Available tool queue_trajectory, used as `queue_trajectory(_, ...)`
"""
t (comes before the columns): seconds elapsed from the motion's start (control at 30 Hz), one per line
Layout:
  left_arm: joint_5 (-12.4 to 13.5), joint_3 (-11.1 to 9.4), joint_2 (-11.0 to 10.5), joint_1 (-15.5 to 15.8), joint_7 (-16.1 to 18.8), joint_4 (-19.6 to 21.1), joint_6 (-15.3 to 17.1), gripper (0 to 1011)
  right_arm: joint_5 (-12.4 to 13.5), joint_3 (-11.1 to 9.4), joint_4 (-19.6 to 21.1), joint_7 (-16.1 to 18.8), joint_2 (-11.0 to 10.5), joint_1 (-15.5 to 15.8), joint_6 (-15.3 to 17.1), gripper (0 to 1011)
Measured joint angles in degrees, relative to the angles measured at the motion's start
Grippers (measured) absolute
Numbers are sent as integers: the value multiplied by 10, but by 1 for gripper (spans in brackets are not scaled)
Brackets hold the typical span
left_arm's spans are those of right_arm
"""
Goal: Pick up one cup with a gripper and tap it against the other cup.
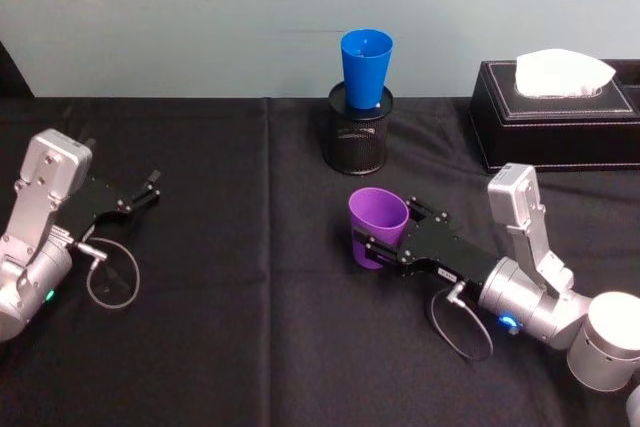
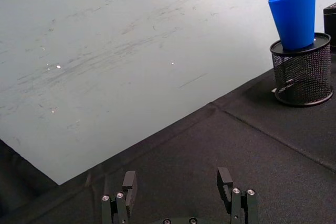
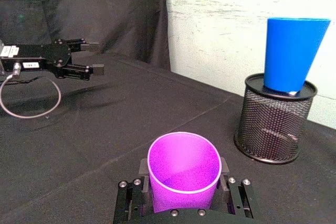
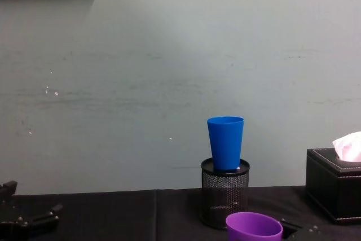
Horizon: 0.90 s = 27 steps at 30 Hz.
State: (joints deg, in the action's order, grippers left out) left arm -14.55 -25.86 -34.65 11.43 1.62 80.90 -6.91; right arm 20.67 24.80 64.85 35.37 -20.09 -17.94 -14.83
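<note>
Right hand (image 1: 386, 229) clasps purple cup (image 1: 376, 209), blue cup (image 1: 366, 67) atop mesh holder (image 1: 357, 144) beyond

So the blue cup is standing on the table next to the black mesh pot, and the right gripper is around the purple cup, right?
Not quite. The blue cup is not next to the black mesh pot; it stands in the pot's top, as the chest view shows. The right gripper is around the purple cup, as you said.

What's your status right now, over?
Right hand shut on purple cup. Left hand open, parked left. Blue cup atop mesh holder, farther back; nothing between cups.
</note>
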Motion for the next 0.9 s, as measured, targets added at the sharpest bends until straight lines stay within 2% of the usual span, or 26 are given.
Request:
queue_trajectory(0.1,0,0,0,0,0,0,0,1005,1,-3,9,0,-3,2,6,734)
queue_trajectory(0.43,0,0,0,0,0,0,0,1005,18,-9,78,-8,-27,4,89,734)
queue_trajectory(0.6,0,0,0,0,0,0,0,1005,28,-16,134,-30,-44,5,138,734)
queue_trajectory(0.9,0,0,0,0,0,0,0,1005,44,-20,188,-52,-61,0,193,733)
